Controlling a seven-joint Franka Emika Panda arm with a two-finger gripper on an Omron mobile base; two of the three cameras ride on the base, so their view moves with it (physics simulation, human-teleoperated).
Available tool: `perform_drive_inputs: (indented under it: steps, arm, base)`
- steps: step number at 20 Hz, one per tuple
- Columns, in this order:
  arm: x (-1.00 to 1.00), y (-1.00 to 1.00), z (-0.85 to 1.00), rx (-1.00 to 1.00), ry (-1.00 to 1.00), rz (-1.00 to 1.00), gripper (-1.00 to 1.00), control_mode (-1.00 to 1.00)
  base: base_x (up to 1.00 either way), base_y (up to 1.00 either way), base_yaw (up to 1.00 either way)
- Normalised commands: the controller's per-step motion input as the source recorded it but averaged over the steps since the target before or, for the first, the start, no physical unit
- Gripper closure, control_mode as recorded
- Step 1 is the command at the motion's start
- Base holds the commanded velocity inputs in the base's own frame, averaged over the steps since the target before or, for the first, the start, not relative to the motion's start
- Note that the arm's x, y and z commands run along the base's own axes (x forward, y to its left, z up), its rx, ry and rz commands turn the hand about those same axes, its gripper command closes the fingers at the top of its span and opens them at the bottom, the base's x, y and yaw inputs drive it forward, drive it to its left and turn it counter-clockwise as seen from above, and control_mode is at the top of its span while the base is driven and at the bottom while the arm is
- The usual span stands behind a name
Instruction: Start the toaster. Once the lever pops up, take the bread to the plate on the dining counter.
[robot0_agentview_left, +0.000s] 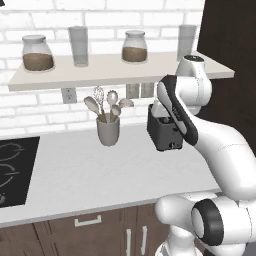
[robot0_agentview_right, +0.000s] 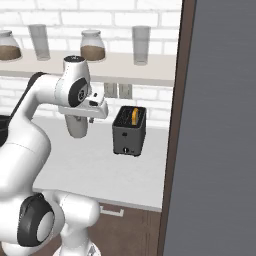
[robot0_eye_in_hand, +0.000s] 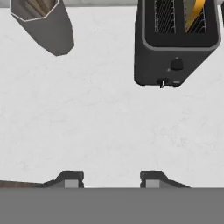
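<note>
bench (robot0_agentview_left: 85, 175): big white worktop along the brick wall, with a black cooktop (robot0_agentview_left: 12, 167) at its left end in the left base view. Everything sits on this, so not the dining counter.

shelf (robot0_agentview_left: 100, 70): long pale one above the bench, two jars with brown stuff and two clear glasses on it. Background only.

toaster (robot0_agentview_right: 129, 131): small black box at the back of the bench, under the wall outlets. Two slots on top, tiny button and lever low on the face turned toward the robot.

utensil cup (robot0_agentview_left: 108, 131): grey cup full of spoons and a whisk, just left of the toaster, well apart from it.

bread (robot0_agentview_right: 134, 116): looks like a yellow-orange slice standing on edge in the right-hand slot, only its top showing. Colour's odder than I'd expect, but it's the one thing in there.

end effector (robot0_eye_in_hand: 111, 178): hanging above bare bench, pointing down, fingers partly apart, maybe halfway, nothing between them.

the bit that matters: in the hand view the toaster sits ahead of the fingers and off to the right, clear gap of bench between. Its slots run away from the hand, control face nearest. So I'd guess the next move is forward and a bit right, down onto that lever. Nothing started yet as far as I can tell.
</note>
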Motion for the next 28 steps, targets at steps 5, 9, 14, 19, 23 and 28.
perform_drive_inputs:
  steps: [5,9,14,19,23,28]
  arm:
    - [-0.25,0.00,-0.09,0.00,0.00,0.00,-1.00,-1.00]
    - [-0.48,-0.39,-0.21,0.00,-0.05,0.00,-1.00,-1.00]
    - [-0.09,-0.49,-0.35,0.00,-0.01,0.00,-1.00,-1.00]
    - [0.00,-0.42,-0.22,0.00,0.00,0.00,-1.00,-1.00]
    - [0.00,-0.51,-0.13,0.00,0.00,0.00,-1.00,-1.00]
    - [0.03,-0.44,-0.21,0.00,0.00,0.00,-1.00,-1.00]
  base:
    - [0.00,0.00,0.00]
    - [0.00,0.00,0.00]
    - [0.00,0.00,0.00]
    - [0.00,0.00,0.00]
    - [0.00,0.00,0.00]
    - [0.00,0.00,0.00]
